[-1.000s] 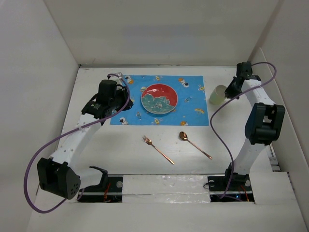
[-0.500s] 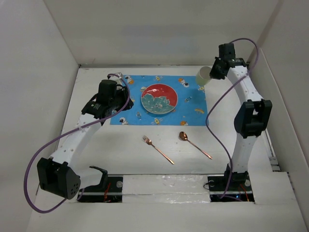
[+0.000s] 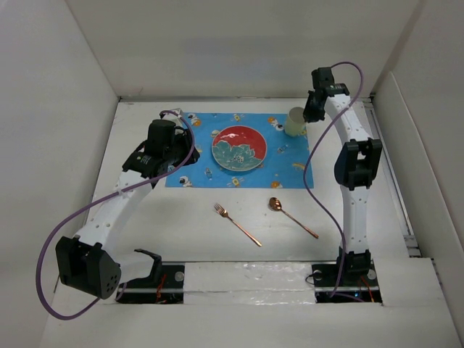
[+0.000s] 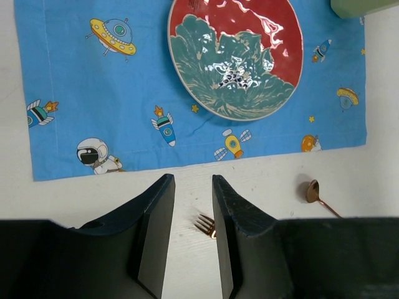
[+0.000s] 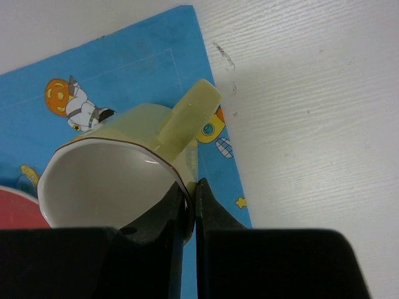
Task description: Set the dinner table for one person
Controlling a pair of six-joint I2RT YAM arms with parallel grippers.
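dinner table (image 3: 190,217): white, matte | blue placemat (image 3: 284,164): far middle | fork (image 3: 238,226), spoon (image 3: 293,219): side by side, nearside

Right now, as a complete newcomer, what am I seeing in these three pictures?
You see two robot arms bolted to the near edge of a white table, each ending in a two-finger gripper. The wide picture comes from a fixed camera above and behind them. The other two come from cameras on the wrists, so the dark shapes at the bottom are each arm's own fingers. On the table lies a blue placemat with a red and green plate on it. A fork and spoon lie nearer the arms. The right gripper pinches the wall of a pale green mug over the placemat's far right corner. The left gripper is open, holding nothing.
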